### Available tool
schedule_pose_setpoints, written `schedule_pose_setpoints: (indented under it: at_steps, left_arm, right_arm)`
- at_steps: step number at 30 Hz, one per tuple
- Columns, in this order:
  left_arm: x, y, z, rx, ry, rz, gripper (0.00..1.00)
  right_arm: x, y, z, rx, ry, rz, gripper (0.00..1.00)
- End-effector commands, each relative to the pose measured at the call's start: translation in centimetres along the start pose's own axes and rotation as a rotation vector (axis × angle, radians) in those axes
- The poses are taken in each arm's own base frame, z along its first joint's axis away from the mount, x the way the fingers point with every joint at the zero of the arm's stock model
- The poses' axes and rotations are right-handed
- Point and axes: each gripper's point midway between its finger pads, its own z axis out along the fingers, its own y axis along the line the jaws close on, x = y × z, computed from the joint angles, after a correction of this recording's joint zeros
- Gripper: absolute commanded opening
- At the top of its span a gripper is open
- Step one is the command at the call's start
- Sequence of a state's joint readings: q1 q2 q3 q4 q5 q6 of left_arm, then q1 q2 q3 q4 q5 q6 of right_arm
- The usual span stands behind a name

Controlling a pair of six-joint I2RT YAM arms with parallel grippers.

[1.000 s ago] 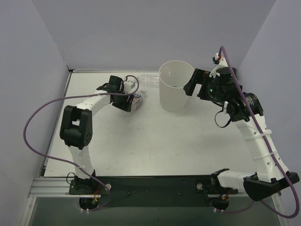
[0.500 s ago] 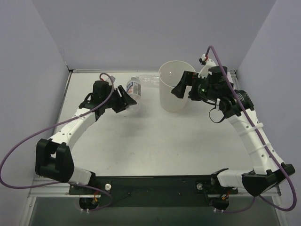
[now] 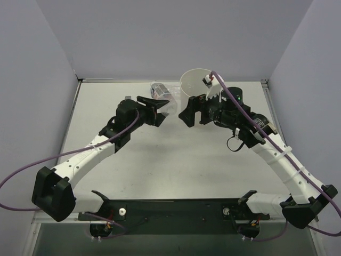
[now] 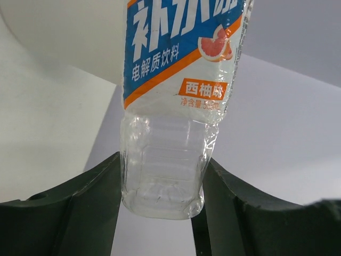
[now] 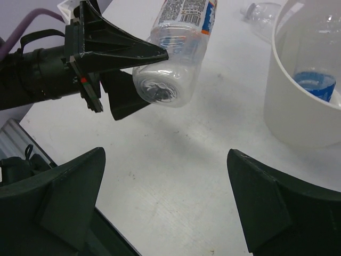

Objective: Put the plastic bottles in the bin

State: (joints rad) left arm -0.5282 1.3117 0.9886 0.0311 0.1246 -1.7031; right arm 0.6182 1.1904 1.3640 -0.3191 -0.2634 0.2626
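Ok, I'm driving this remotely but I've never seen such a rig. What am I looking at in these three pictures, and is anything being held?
You have two robot arms bolted at the near edge of a white table. The wide picture looks down from above and behind them. The other two come from a small camera on each wrist, so the dark wedges at their lower edges are that arm's own fingers. The left gripper is clamped near the base of a labelled bottle, held up off the table beside the tall white bin. The right gripper is open and empty, facing that bottle. A blue-label bottle already lies in the bin, and a clear bottle lies on the table next to it.
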Motion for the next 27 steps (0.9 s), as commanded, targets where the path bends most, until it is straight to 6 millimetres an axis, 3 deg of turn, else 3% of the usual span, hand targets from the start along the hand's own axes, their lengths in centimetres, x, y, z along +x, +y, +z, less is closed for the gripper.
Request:
schedule_pose_setpoints:
  at_steps: [1,2,9,17,27]
  left_arm:
    - [0.0,-6.7,-1.2,0.222,-0.100,-0.270,0.35]
    - [-0.2,-7.0,-1.2,0.243,-0.117,-0.311,0.35]
    - [0.8,-8.7,-1.7,0.323,-0.120,-0.382,0.34]
    - [1.9,-7.9,-2.5,0.301,-0.108,-0.417,0.34]
    - [3.1,-6.6,-2.6,0.263,-0.077,-0.440,0.34]
  right_arm:
    - [-3.2,0.8,1.6,0.024,-0.089,-0.082,0.92]
    - [-3.8,1.5,1.7,0.015,-0.098,-0.090,0.94]
    - [-4.2,1.6,3.4,0.079,-0.113,-0.140,0.98]
    - [-4.4,0.7,4.8,0.173,-0.119,-0.262,0.96]
    - [-4.2,1.4,6.7,0.149,-0.138,-0.304,0.96]
